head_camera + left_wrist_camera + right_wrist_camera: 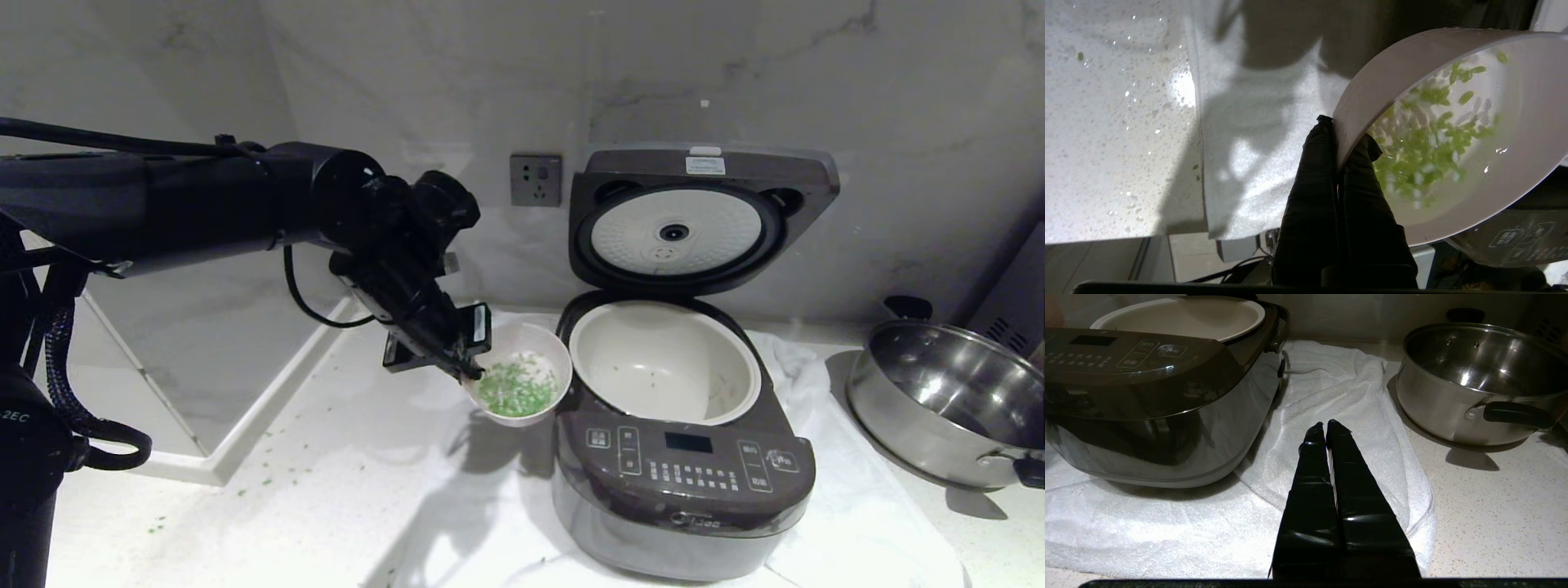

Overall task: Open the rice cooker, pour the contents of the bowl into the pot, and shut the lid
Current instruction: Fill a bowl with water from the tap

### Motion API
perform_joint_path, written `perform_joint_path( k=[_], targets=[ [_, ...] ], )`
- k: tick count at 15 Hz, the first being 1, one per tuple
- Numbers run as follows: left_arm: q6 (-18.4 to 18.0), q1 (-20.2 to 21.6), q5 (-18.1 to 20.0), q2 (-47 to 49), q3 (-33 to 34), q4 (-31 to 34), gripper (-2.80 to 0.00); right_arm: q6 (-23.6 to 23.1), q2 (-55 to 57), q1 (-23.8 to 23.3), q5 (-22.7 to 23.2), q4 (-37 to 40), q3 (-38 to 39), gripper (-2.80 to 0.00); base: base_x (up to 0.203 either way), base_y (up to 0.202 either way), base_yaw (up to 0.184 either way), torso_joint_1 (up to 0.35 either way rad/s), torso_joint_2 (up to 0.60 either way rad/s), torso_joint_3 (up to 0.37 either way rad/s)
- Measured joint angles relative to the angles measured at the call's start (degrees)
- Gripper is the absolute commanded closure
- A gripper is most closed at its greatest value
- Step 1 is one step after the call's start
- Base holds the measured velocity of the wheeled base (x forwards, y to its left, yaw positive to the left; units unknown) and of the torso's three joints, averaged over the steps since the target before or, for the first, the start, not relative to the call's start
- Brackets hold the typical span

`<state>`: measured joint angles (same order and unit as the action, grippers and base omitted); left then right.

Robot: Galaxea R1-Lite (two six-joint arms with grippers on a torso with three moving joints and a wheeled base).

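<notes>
Nearest to the head camera is the rice cooker [682, 474], standing on a white towel [857, 523]. Its lid [702, 216] is already raised, so the opening step is done, and the pot [665, 359] is almost bare, with only a few green bits inside. The left gripper [467, 369] is clamped on the rim of the bowl [522, 376], which hangs in the air just beside the cooker's left side, nearly level. The contents [516, 388] are not yet poured. Some green bits lie scattered on the counter [269, 506].

From the left wrist, the black fingers [1318, 171] pinch the bowl wall, one outside and one inside, and the green and white bits rest in the bowl.

From the right wrist, the right gripper [1325, 426] has its fingers pressed together, holding nothing, low over the towel between the cooker and a steel pan [1478, 379].

I judge that pouring and closing the lid remain.
</notes>
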<state>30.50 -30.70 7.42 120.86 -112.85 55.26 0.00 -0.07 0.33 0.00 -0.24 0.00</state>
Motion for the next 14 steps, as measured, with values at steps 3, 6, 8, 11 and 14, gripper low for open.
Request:
perform_joint_path(
  k=[3, 6, 8, 11, 14],
  targets=[
    [-2.1, 0.7, -0.6, -0.1, 0.5, 3.9, 0.0, 0.0, 0.0, 0.0, 0.0, 0.0, 0.0, 0.0, 0.0, 0.0, 0.0, 0.0, 0.0, 0.0],
    [-2.8, 2.9, -0.6, 0.3, 3.0, 5.0, 0.0, 0.0, 0.0, 0.0, 0.0, 0.0, 0.0, 0.0, 0.0, 0.0, 0.0, 0.0, 0.0, 0.0],
    [-3.4, 4.0, -0.3, 0.7, 4.7, 5.0, 0.0, 0.0, 0.0, 0.0, 0.0, 0.0, 0.0, 0.0, 0.0, 0.0, 0.0, 0.0, 0.0, 0.0],
    [-5.0, 5.3, -0.1, 2.3, 6.6, 3.7, 0.0, 0.0, 0.0, 0.0, 0.0, 0.0, 0.0, 0.0, 0.0, 0.0, 0.0, 0.0, 0.0, 0.0],
    [-5.8, 7.1, 0.3, 4.9, 10.6, -2.4, 0.0, 0.0, 0.0, 0.0, 0.0, 0.0, 0.0, 0.0, 0.0, 0.0, 0.0, 0.0, 0.0, 0.0]
  ],
)
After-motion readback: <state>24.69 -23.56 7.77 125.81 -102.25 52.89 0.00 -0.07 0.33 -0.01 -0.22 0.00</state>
